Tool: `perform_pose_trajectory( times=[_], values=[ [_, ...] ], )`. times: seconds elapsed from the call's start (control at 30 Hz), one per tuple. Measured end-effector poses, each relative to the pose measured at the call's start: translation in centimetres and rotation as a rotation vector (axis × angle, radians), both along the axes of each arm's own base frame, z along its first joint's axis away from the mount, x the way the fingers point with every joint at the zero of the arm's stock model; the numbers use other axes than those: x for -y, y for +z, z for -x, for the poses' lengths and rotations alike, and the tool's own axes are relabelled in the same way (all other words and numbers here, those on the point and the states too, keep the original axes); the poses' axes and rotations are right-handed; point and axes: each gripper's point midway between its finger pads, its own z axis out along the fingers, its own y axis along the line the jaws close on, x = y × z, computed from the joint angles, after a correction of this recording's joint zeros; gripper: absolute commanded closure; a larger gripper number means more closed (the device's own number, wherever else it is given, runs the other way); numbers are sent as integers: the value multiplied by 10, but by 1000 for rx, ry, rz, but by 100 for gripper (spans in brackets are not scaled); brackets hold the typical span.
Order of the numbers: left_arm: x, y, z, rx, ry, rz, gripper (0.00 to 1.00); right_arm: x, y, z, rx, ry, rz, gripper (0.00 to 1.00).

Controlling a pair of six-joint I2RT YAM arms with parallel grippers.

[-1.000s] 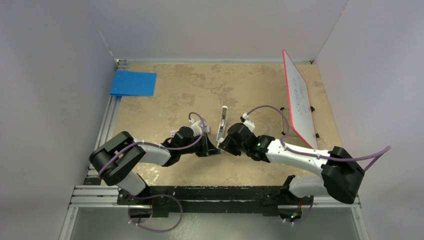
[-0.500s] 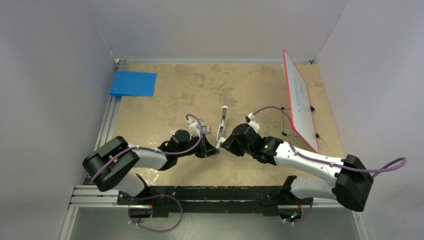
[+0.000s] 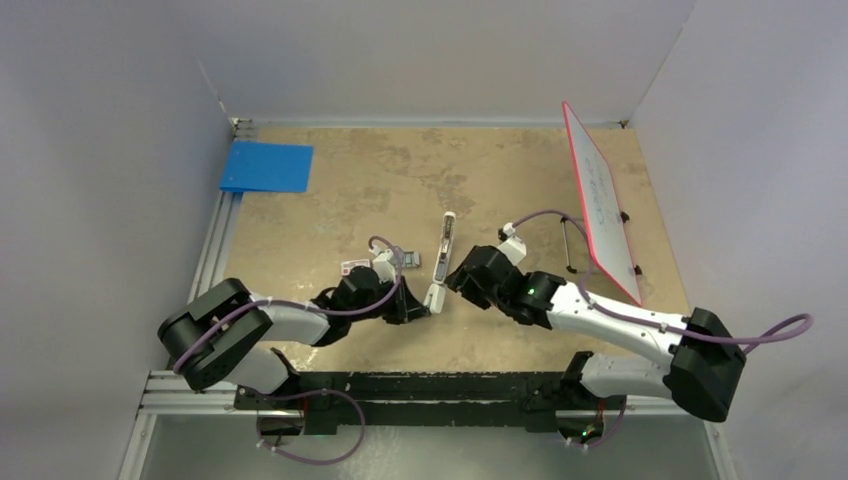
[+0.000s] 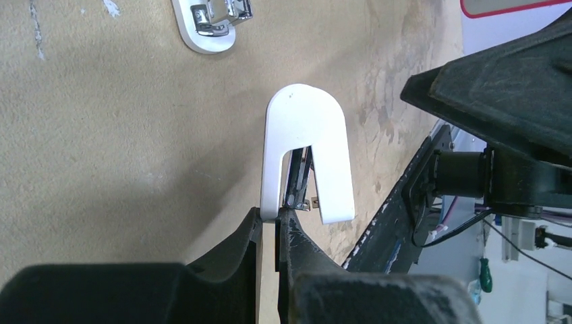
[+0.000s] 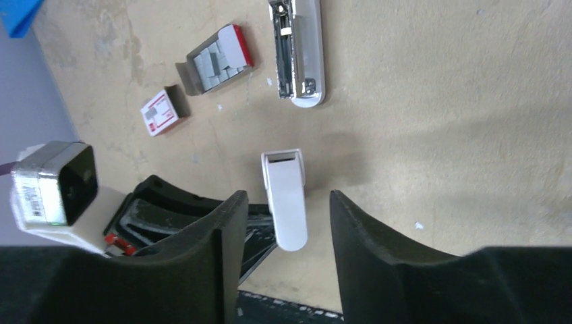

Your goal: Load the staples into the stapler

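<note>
Compared with a second earlier, the left arm (image 3: 290, 315) has drawn back toward its base. This uncovers the staples (image 5: 214, 62) in their opened tray and the small red-and-white box (image 5: 160, 111). The left jaws, almost closed, pinch one leg of the short white piece (image 4: 307, 135), held apart from the stapler (image 5: 309, 50), whose metal channel lies exposed on the table (image 3: 520, 180). The right jaws gape wide, flanking that piece and gripping nothing. The staples rest beside the stapler, beyond both jaws; loading apparently has yet to begin.
</note>
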Motion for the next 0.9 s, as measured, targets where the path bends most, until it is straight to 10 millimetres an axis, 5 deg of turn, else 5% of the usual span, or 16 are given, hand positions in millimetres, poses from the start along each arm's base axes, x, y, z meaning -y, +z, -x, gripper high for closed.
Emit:
perform_pose_trajectory(
  times=[0.1, 0.3, 0.6, 0.9],
  values=[
    [0, 0, 2, -42, 15, -3, 100, -4, -6, 1, 16, 36, 38, 35],
    [7, 8, -5, -129, 61, 5, 100, -28, -14, 26, 26, 158, 69, 36],
    [6, 9, -3, -204, 78, 23, 100, -39, -35, 29, -4, 163, 111, 56],
    [7, 13, -2, -206, 67, 39, 100, -39, -32, 23, 3, 100, 93, 77]
  ],
)
